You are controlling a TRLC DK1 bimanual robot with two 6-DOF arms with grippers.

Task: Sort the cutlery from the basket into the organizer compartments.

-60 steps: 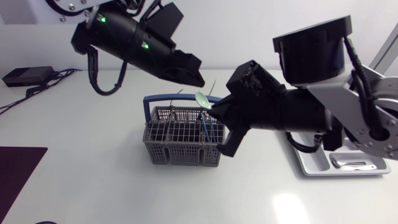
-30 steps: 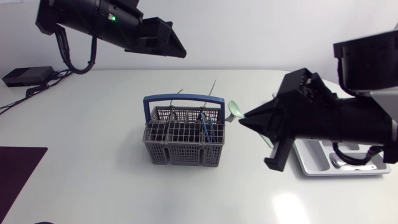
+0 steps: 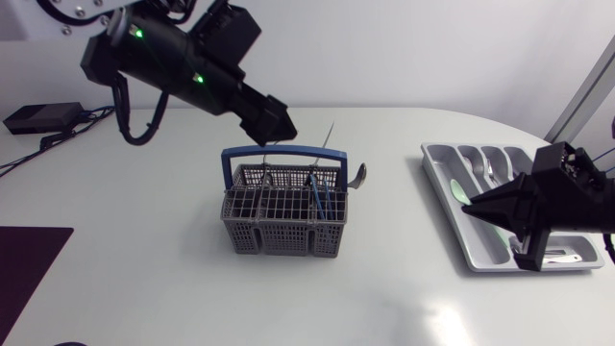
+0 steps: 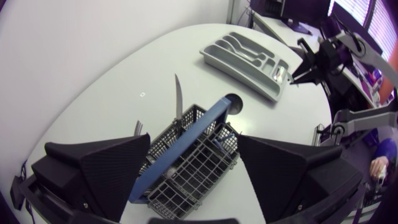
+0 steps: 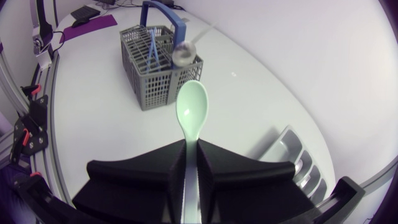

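**Right pincer** [image 5: 191, 158]: closed on the handle of the green spoon [image 5: 191, 106], 1 finger on each side. The spoon bowl projects ahead of the fingertips. In the head view the right pincer [image 3: 473, 204] is over the organizer [image 3: 442, 152], at the long compartment nearest the basket. The green spoon [image 3: 457, 195] shows above that compartment. Whether the spoon touches the organizer cannot be determined.

**Left pincer** [image 4: 194, 142]: fingers wide apart, holding nothing. It hangs above the basket [image 4: 199, 180], and the blue handle [image 4: 186, 140] lies below the gap between the 2 fingers. In the head view the left pincer [image 3: 272, 119] is above the rear edge of the basket [image 3: 283, 226].

**Basket:** upright on the worktop [image 3: 144, 250], well apart from the organizer. Contents:
- a knife [image 3: 330, 135] standing blade up at the rear
- blue-handled utensils [image 3: 317, 197] in the middle
- a metal spoon [image 3: 358, 175] leaning over the side that faces the organizer

**Organizer:** a second metal spoon [image 3: 562, 253] lies in the short end compartment.
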